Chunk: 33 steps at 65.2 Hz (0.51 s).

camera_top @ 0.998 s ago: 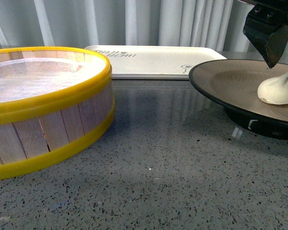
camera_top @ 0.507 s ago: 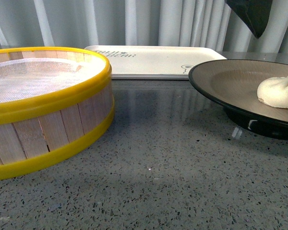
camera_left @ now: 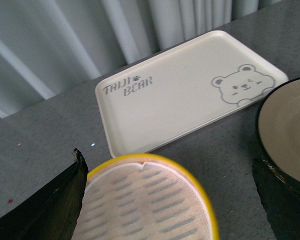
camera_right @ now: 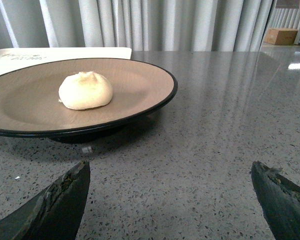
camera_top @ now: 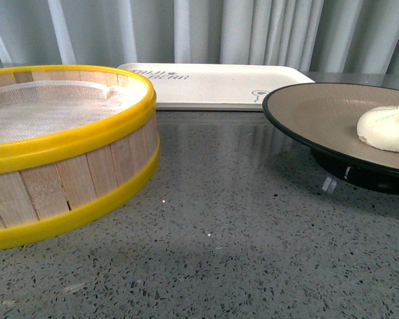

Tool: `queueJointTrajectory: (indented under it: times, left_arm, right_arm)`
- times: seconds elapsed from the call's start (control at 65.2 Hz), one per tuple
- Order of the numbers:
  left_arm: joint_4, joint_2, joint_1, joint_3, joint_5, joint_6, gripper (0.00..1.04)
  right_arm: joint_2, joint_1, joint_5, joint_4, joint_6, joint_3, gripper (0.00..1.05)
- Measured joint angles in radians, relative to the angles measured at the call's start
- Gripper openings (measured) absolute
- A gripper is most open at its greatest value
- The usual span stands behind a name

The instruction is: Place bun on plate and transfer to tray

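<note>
Since a second ago my right gripper point(camera_right: 170, 207) has risen out of the front view, where it had hung above the plate point(camera_top: 306, 113), and the bun point(camera_top: 388, 129) has kept its spot. I count one bun, one plate, one tray point(camera_top: 213, 90) and one yellow-rimmed wooden basket point(camera_top: 73, 136), all on the speckled grey table point(camera_top: 239, 219) before a pale curtain point(camera_top: 239, 30). The bun sits on the tan inside of the plate, off centre toward my right, dome and pinched top upward; it is round, so I see no long axis. The plate stands level on its black foot on the table, not on the tray, near the tray's right-hand corner where a bear's face is drawn. The tray lies flat at the back with its long side running left to right. The basket stands at my left, a white mesh liner inside it. My right arm is held low, its wrist camera looking almost level across the table at the plate; its fingers point(camera_right: 55, 205) are spread wide with nothing between them. My left gripper point(camera_left: 170, 200) hovers over the basket, tipped down toward basket and tray, fingers point(camera_left: 50, 205) likewise spread and empty
</note>
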Motion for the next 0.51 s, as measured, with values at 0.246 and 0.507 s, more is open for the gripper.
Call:
queueJointTrajectory:
  times: [0.246, 0.507]
  left_arm:
    - [0.472, -0.382, 0.219, -0.5, 0.065, -0.127, 0.59]
    - [0.619, -0.616, 0.397, -0.932, 0.233, -0.15, 0.04]
  right_arm:
    - [0.0, 0.0, 0.0, 0.0, 0.0, 0.0, 0.96]
    - [0.0, 0.0, 0.0, 0.0, 0.0, 0.0, 0.96]
